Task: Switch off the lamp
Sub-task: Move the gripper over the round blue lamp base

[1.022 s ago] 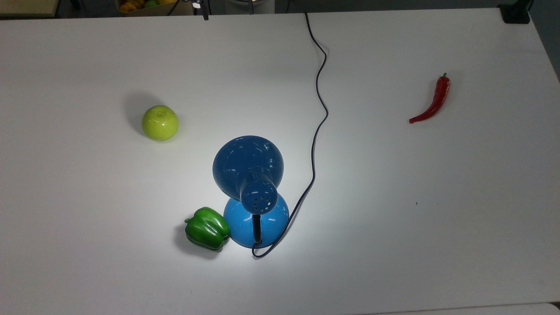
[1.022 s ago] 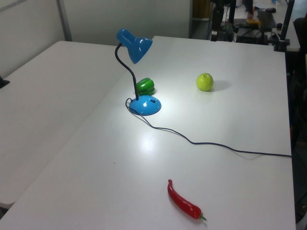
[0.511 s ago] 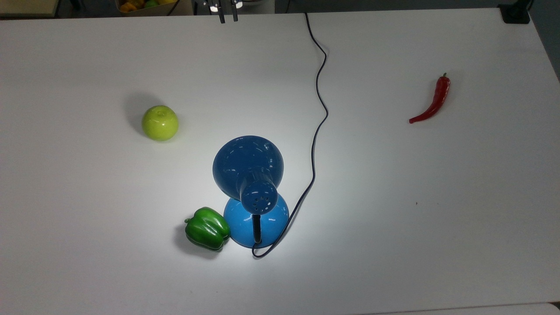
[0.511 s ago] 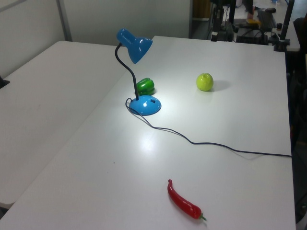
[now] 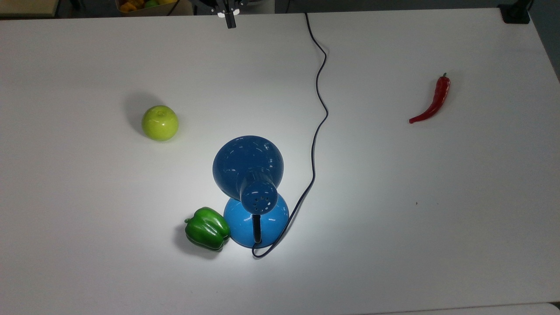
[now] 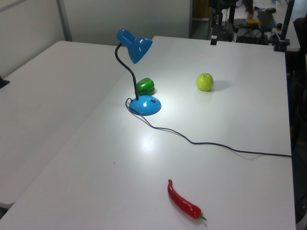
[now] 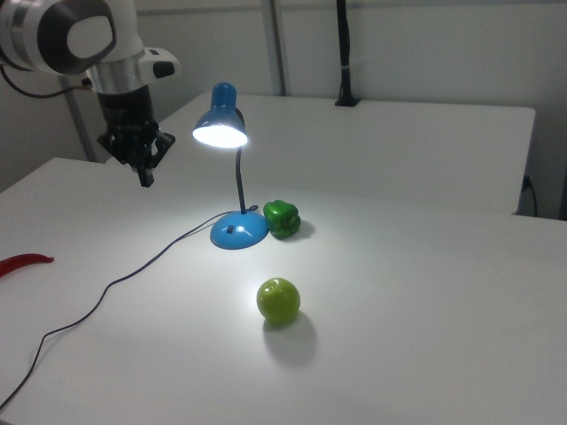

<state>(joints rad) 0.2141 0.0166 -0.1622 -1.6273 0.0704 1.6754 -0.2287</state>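
Observation:
The glossy blue lamp is lit; its dome shade (image 5: 248, 166) leans over its round base (image 5: 256, 221) near the table's middle. In the right view the shade (image 7: 221, 119) glows and casts a bright pool on the table around the base (image 7: 239, 230). A thin dark cord (image 5: 321, 109) runs from the base to the top view's upper edge. My gripper (image 5: 230, 25) hangs at that upper edge, far from the lamp, fingers together with nothing between them. In the right view my gripper (image 7: 144, 180) points down to the left of the shade, above the table.
A green bell pepper (image 5: 207, 228) touches the lamp base on the top view's left. A green apple (image 5: 160, 123) lies further up and left. A red chili (image 5: 433, 101) lies far to the top view's right. A second table adjoins in the left view.
My gripper has come into the top view's upper edge, moving slightly down, and its fingers have gone from apart to together. The lamp stays lit.

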